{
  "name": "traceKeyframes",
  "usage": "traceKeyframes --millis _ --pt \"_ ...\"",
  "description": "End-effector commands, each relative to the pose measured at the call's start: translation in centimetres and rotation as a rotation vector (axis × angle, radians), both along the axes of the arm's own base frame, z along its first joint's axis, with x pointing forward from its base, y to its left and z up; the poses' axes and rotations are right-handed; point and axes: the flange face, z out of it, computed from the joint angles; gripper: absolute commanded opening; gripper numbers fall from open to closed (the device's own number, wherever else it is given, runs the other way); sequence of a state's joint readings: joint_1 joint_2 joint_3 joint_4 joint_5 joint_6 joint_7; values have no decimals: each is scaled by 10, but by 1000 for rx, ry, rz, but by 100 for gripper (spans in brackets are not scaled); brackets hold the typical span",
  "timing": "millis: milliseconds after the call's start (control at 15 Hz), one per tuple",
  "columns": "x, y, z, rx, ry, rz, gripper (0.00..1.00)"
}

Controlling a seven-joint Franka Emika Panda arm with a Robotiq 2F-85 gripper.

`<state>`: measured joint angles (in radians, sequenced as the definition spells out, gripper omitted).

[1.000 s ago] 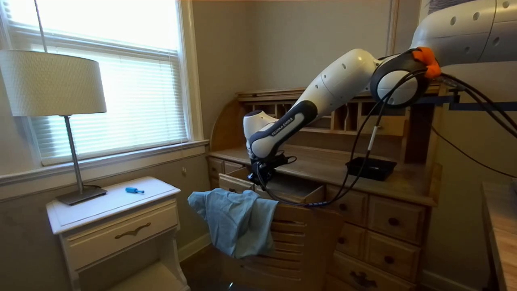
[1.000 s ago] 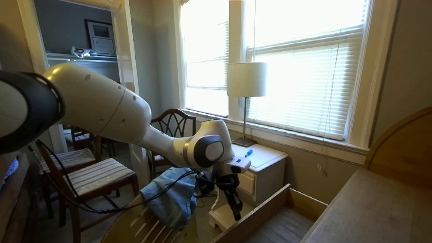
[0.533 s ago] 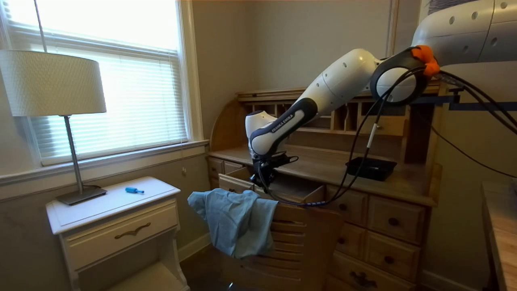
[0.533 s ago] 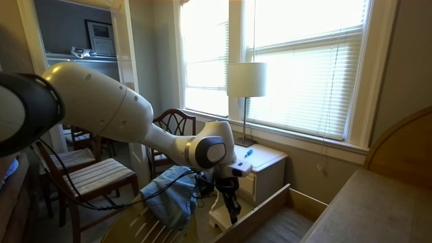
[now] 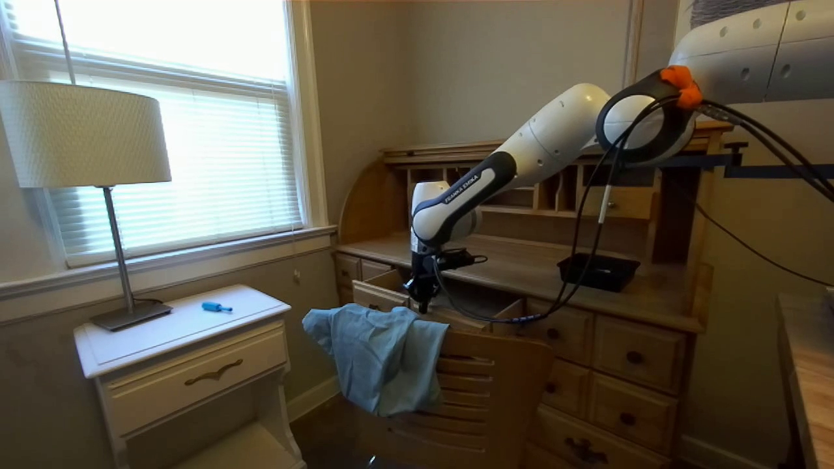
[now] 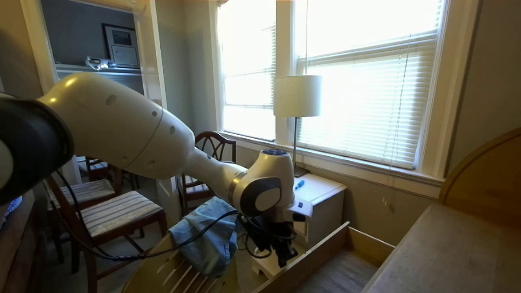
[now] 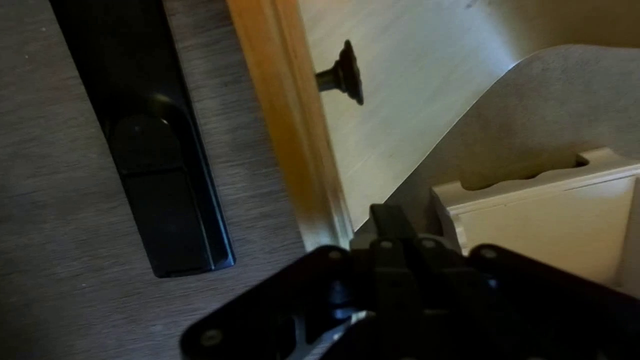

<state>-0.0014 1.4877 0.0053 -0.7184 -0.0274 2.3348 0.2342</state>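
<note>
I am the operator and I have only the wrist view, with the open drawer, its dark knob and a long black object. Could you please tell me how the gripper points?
Observer: The gripper points roughly downward, in both exterior views.
Operator: Thank you. Is something hanging near to it, outside my picture?
Observer: Yes, a blue cloth hangs over a wooden chair back.
Operator: And does some small thing lie on top of the white nightstand?
Observer: Yes, a small blue object lies there, perhaps a screwdriver.
</note>
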Motion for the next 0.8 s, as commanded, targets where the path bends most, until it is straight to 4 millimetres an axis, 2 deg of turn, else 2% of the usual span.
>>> traceKeyframes --millis 0,400,600,733 --pt "-7 20 4 60 31 102 0" --pt "-23 55 9 11 89 136 0" --pt "-41 71 11 -47 145 119 0" --pt "-52 70 9 -149 151 74 0"
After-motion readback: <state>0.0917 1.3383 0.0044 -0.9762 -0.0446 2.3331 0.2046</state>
